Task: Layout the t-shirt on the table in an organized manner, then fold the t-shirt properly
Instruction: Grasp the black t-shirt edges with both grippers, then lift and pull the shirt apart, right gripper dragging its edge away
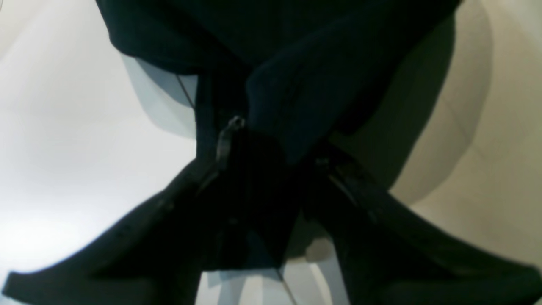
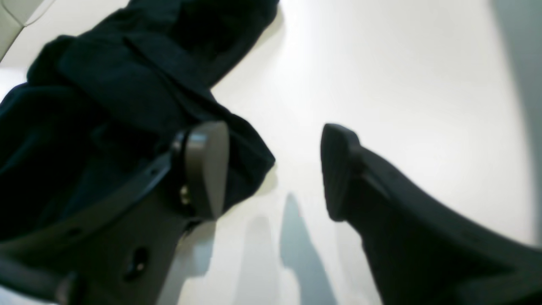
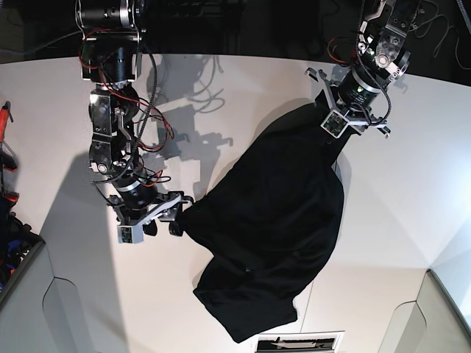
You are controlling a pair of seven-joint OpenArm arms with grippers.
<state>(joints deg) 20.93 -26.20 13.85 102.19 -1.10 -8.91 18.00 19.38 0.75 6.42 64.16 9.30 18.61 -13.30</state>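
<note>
1. The t-shirt (image 3: 272, 220) is lying on the table (image 3: 412, 191) as a rumpled black mass, running from the far right down toward the near middle of the base view.
2. My left end effector (image 1: 275, 148) is gripping the shirt at its far end. In the left wrist view both fingers are converging on a bunched fold of black cloth, and the fabric is filling the gap between them.
3. From that grip the cloth is spreading upward across the left wrist view, with white table showing on both sides.
4. My right end effector (image 2: 275, 169) is standing open. In the right wrist view a wide strip of bare table is showing between the two fingertips, and nothing is being held.
5. The pale pad (image 2: 207, 167) of one right finger is sitting at the shirt's edge, with cloth behind it; I cannot tell whether it is touching the fabric. The other, dark finger (image 2: 338, 169) is hanging over bare table, apart from the shirt.
6. In the base view my right end effector is sitting just beside the shirt's left edge, about midway along the garment.
7. The shirt's near end is lying in loose folds close to the table's near edge. No print is showing in any view.
</note>
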